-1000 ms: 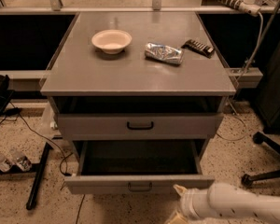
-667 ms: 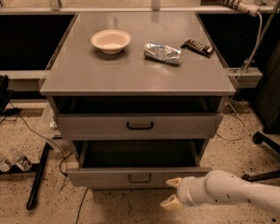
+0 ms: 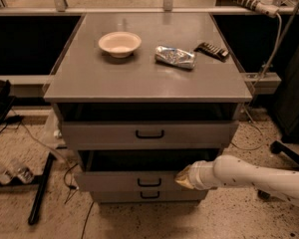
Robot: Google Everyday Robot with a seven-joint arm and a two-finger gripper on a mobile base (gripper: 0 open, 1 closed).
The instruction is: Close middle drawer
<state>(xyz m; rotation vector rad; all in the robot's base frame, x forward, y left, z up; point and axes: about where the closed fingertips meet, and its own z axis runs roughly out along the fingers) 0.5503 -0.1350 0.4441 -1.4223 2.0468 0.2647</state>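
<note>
The grey metal cabinet [image 3: 139, 81] has three drawers. The middle drawer [image 3: 114, 181], with a small black centre pull [image 3: 149, 182], stands about half open, with a dark gap above it. My gripper [image 3: 183, 178], at the end of the white arm [image 3: 249, 176] that comes in from the right, is at the drawer's front just right of the pull. The first drawer [image 3: 104, 133] above stands slightly out. The third drawer [image 3: 119, 196] below is in.
On the cabinet top lie a white bowl [image 3: 119, 43], a foil bag [image 3: 175, 57] and a black object [image 3: 212, 51]. A black pole [image 3: 40, 188] and plastic bottles [image 3: 10, 171] lie on the floor to the left. A chair base [image 3: 289, 153] stands at the right.
The middle drawer has slid in from wide open to about half open. My gripper has moved forward and up with its front, towards the cabinet.
</note>
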